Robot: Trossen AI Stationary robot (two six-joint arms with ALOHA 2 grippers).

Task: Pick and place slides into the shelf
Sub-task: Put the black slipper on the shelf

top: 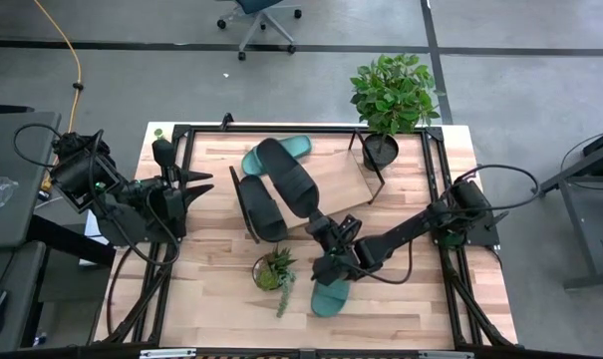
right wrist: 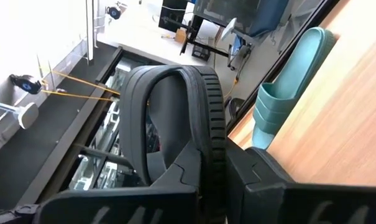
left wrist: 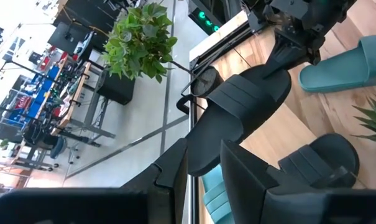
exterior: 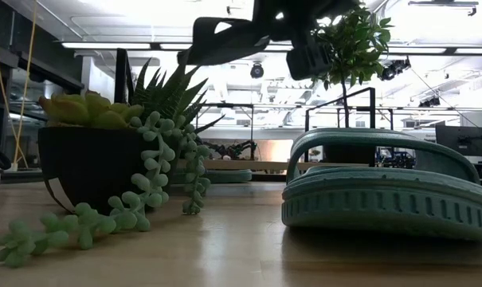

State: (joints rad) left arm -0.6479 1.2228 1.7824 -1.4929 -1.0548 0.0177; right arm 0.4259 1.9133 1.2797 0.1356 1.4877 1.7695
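My right gripper (top: 324, 227) is shut on a black slide (top: 289, 179) and holds it in the air over the shelf (top: 343, 179), a slanted light-wood board. A second black slide (top: 259, 207) lies on the shelf's left part, and a teal slide lies on the table at the shelf's back left edge. The other teal slide (top: 331, 295) lies sole-down on the table near the front edge, large in the low view (exterior: 384, 191). My left gripper (top: 203, 189) is open and hovers left of the shelf, apart from every slide. My right gripper holds the black slide by the end of its sole (right wrist: 207, 146) nearest my right arm. The sole is pinched between the two fingers, one finger (right wrist: 186, 174) on the footbed side and one on the underside. The slide (exterior: 225, 40) is lifted clear and points toward the far left.
A small succulent pot (top: 273, 269) stands on the table just left of the near teal slide, with trailing stems in front. A tall leafy plant in a black pot (top: 381, 150) stands at the shelf's far right end. Black frame rails run along the table's sides.
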